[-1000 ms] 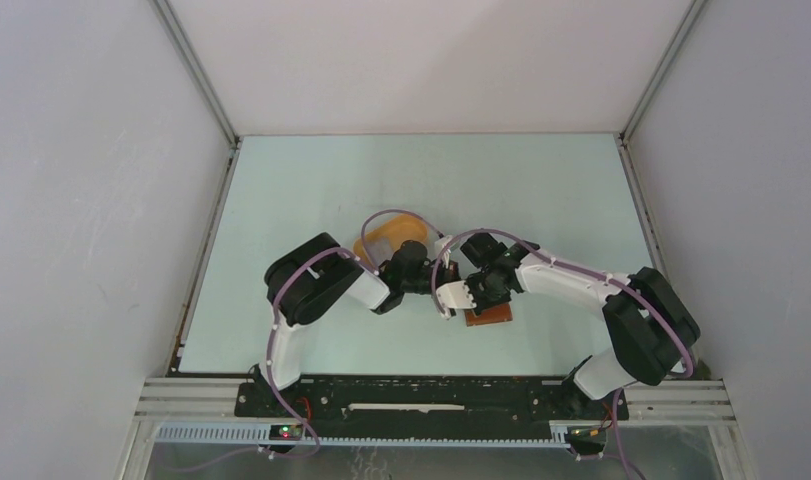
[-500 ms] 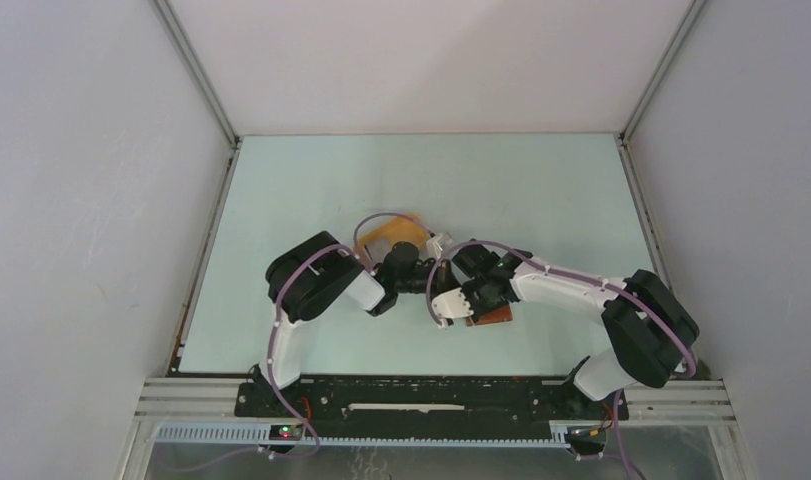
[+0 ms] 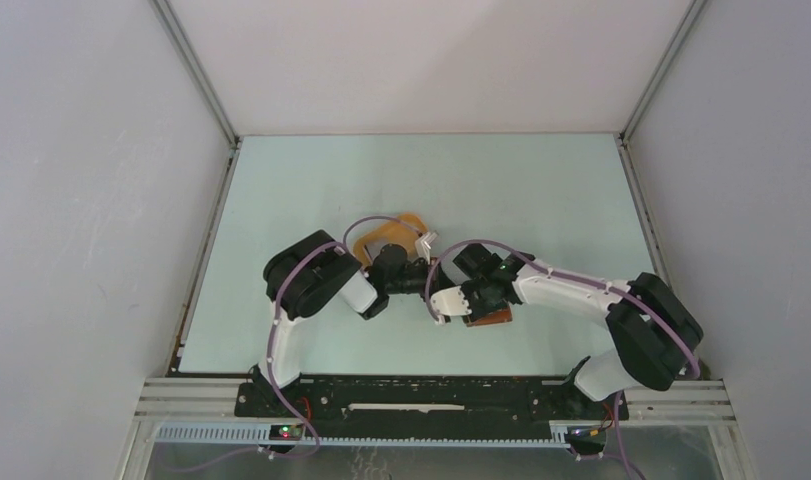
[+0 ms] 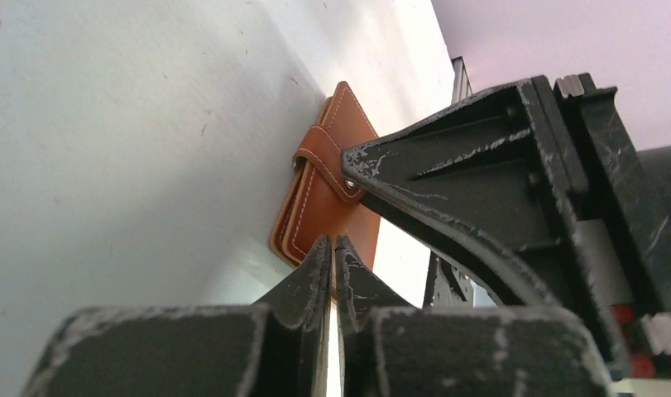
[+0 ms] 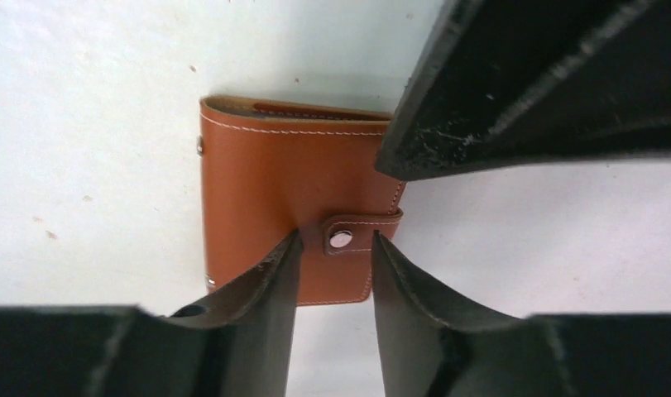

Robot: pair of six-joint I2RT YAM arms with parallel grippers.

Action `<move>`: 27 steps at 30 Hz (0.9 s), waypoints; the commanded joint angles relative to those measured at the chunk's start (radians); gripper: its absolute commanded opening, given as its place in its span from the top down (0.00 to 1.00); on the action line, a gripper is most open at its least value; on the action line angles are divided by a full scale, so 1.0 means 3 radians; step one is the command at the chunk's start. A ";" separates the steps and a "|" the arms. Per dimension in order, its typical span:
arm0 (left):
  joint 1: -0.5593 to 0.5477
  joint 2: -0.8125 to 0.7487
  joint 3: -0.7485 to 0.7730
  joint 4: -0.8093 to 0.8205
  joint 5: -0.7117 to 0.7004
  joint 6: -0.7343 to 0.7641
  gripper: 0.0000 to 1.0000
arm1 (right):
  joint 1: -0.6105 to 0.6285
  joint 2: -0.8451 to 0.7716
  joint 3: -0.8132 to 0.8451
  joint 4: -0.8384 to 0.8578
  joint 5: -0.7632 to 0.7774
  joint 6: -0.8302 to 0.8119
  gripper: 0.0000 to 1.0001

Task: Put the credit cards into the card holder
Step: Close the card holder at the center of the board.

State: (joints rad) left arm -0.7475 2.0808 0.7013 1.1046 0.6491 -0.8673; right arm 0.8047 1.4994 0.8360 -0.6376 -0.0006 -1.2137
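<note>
Your card holder (image 5: 266,182) lies closed and snapped, flat on the worktop (image 5: 83,124). Your right end effector (image 5: 336,240) is slightly parted, its fingers either side of the snap tab (image 5: 361,223). Your left end effector (image 4: 333,244) is pinched closed just beside the holder's edge.

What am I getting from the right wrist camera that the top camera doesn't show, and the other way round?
Only the right wrist: the fastened snap strap, with the right pincer open, one tip on each side of it. Only the top: the orange tray beyond the left arm, and the whole table. Both: the brown wallet lying on the table at the right pincer; neither shows a loose card.
</note>
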 commanded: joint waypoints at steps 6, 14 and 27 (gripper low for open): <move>0.0000 -0.0986 -0.0384 -0.0355 -0.0391 0.0297 0.81 | -0.0454 -0.0879 0.0059 -0.0398 -0.1120 0.0374 0.35; -0.0374 -0.2544 -0.0301 -0.2490 -0.1586 0.1443 0.65 | -0.1223 -0.1922 0.0279 -0.0511 -0.1462 0.1037 0.13; -0.0628 -0.3766 0.0349 -0.3900 -0.2235 0.2090 0.18 | -0.3189 -0.2590 0.0384 0.0316 -0.2417 0.3784 0.00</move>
State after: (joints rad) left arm -0.9401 1.0451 0.7353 0.0818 0.0681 -0.3206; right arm -0.0784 0.7506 0.9684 -0.6975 -0.6804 -0.4644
